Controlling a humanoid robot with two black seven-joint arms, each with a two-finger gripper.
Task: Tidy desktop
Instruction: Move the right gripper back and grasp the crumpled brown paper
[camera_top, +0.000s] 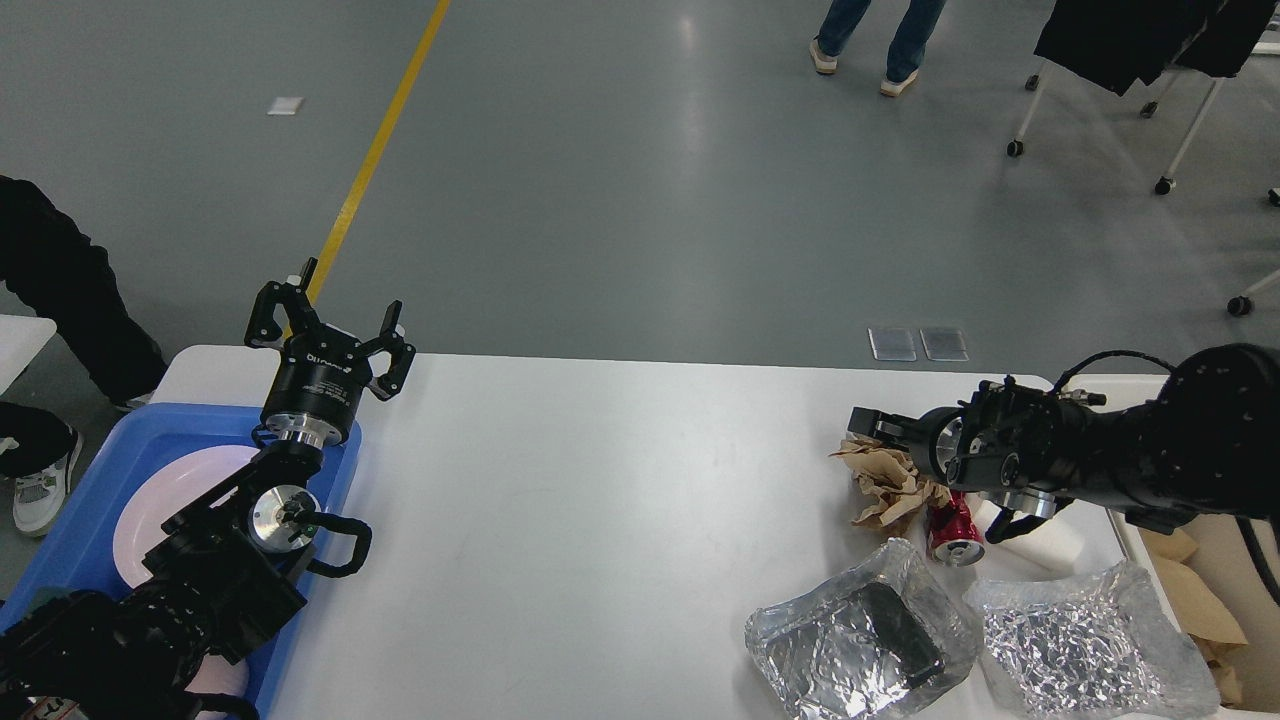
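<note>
Fingers spread wide on the left gripper (330, 335), raised empty over the far left of the desktop (600, 520); the right gripper (868, 425) is too dark and end-on to tell whether it is parted or closed

Largest in view is the white desktop, filling the lower frame with its middle bare. At its left edge sits a blue tray (120, 450) holding a white plate (170, 490), likely the place for dishes. A cream bin (1200, 570) with brown scraps stands off the right edge, probably for rubbish. Two crumpled foil containers (860, 640) lie at the near right. Beyond them, clustered close together, are a wad of brown paper (885, 485), a white paper cup (1040, 545) on its side and a crushed red can (950, 530). The right gripper sits low at the paper wad, seemingly placed to pick it up
</note>
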